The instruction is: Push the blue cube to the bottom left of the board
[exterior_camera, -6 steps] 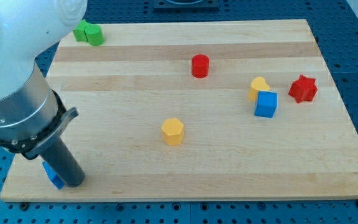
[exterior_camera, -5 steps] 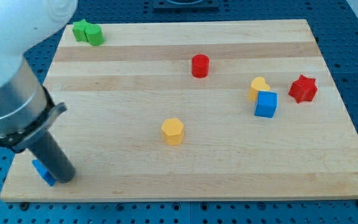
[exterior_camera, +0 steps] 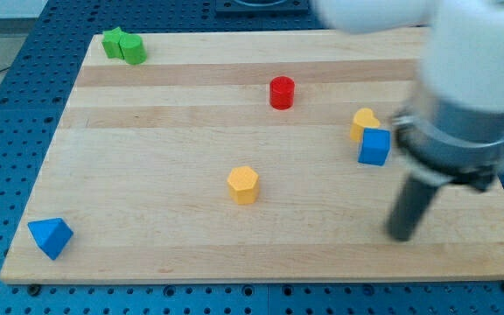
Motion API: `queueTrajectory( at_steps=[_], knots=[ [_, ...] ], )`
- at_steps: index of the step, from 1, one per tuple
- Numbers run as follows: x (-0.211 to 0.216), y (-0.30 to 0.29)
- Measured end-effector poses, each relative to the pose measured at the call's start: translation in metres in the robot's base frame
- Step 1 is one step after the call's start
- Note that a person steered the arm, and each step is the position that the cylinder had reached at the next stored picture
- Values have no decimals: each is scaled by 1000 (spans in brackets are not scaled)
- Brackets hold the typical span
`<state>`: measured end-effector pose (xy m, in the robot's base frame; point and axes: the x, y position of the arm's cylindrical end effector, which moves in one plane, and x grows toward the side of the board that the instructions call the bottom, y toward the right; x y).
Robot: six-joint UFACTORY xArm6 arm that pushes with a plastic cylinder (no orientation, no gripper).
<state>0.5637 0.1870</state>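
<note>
The blue cube [exterior_camera: 374, 147] sits at the view's right, touching a yellow block [exterior_camera: 364, 122] just above it. My tip [exterior_camera: 400, 236] rests on the board below and slightly right of the blue cube, well apart from it. The arm above the rod is blurred and covers the far right of the board. A blue triangular block [exterior_camera: 50, 237] lies at the bottom left corner.
A yellow hexagonal block [exterior_camera: 243, 185] sits mid-board. A red cylinder [exterior_camera: 281, 92] is above the centre. A green block [exterior_camera: 123, 45] is at the top left corner. The wooden board [exterior_camera: 164, 131] ends close below the tip.
The arm has swung from the bottom left corner to the right side of the board. The blue triangular block it covered now shows. The red star block is now hidden.
</note>
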Motion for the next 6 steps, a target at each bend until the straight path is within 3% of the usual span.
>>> queueTrajectory(
  at_steps=[1, 3, 4, 6],
  knots=[
    [-40, 47],
    [-115, -4],
    [-123, -44],
    [-95, -104]
  ],
)
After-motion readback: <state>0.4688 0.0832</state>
